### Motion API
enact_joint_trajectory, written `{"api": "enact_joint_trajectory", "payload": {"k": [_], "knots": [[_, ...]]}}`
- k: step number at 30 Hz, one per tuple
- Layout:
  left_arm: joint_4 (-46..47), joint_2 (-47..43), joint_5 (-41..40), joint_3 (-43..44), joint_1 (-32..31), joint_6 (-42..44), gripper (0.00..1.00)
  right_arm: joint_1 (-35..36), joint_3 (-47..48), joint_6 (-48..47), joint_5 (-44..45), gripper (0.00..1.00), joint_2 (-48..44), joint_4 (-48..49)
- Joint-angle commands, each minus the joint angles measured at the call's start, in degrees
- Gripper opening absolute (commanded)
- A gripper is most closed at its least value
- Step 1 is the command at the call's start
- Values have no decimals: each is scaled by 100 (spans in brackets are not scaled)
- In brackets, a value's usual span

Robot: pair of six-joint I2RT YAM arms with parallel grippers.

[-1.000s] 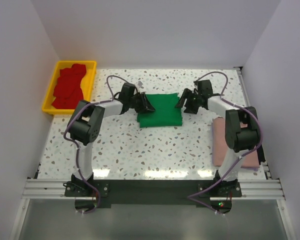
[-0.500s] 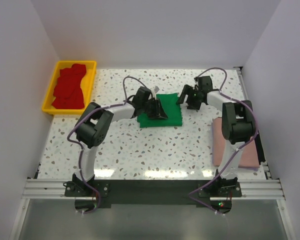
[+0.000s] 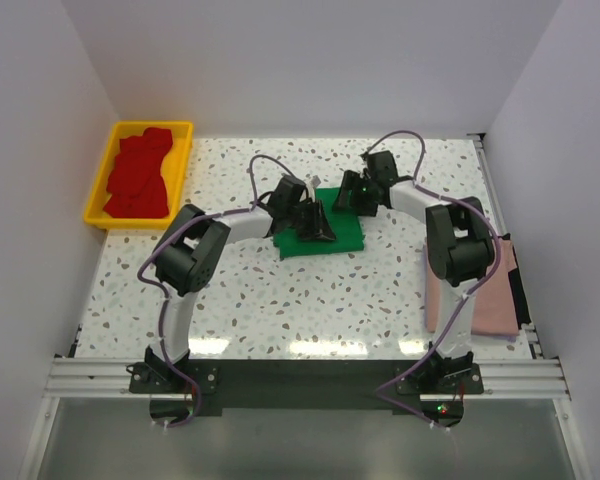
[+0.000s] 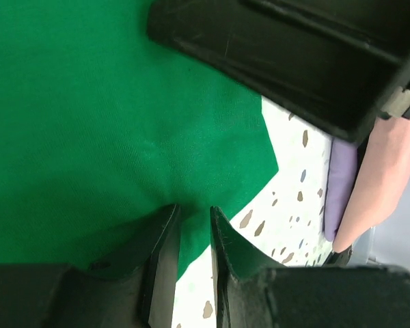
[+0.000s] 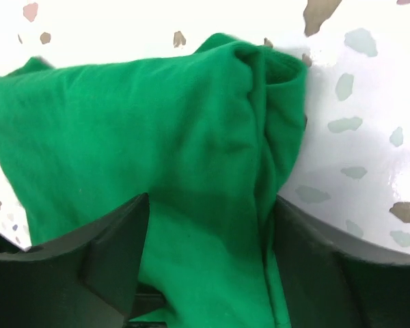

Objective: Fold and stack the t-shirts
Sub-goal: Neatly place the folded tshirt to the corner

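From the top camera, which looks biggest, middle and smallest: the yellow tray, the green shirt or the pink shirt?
1. yellow tray and pink shirt: about alike, and the right arm hides part of the pink one.
2. green shirt: smallest.

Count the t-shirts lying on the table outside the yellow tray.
2. The green t-shirt lies folded mid-table, toward the far side. The pink t-shirt lies at the right edge, partly covered by the right arm. Others could hide beneath either.

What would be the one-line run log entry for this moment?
left gripper: slightly open over green t-shirt | right gripper: astride its edge, grip unclear | red t-shirts: in yellow tray
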Motion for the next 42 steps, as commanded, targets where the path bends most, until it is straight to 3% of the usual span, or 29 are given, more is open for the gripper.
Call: {"api": "enact_joint_trajectory", "payload": {"k": [1,2,3,5,6,7,11,21,29,37,42], "knots": [[-75,-36,-51,202,16,171,28,40,57,194,492,67,435,-561],[-75,-27,-51,211,16,163,28,49,66,211,527,61,453,-597],[-75,-19,-42,237,16,171,28,66,75,290,667,40,444,-658],[-275,-53,-51,333,16,180,28,67,40,404,808,21,409,-711],[-312,-71,-69,378,16,189,28,66,31,440,922,7,365,-729],[-365,-80,-77,439,16,232,28,66,40,475,1028,0,356,-851],[-672,-220,-95,746,25,329,28,-4,-161,773,1292,0,67,-879],[-901,-730,-16,861,95,400,28,-803,-1199,1670,1020,0,-874,-474],[-1068,-1002,28,888,95,444,28,-883,-470,1688,1458,0,-567,-1616],[-1244,-1248,19,896,130,532,28,-900,1189,2424,3811,0,-488,-3987],[-1385,-1302,37,1028,148,593,28,-1058,2322,2856,4315,0,-338,-5296]]}}
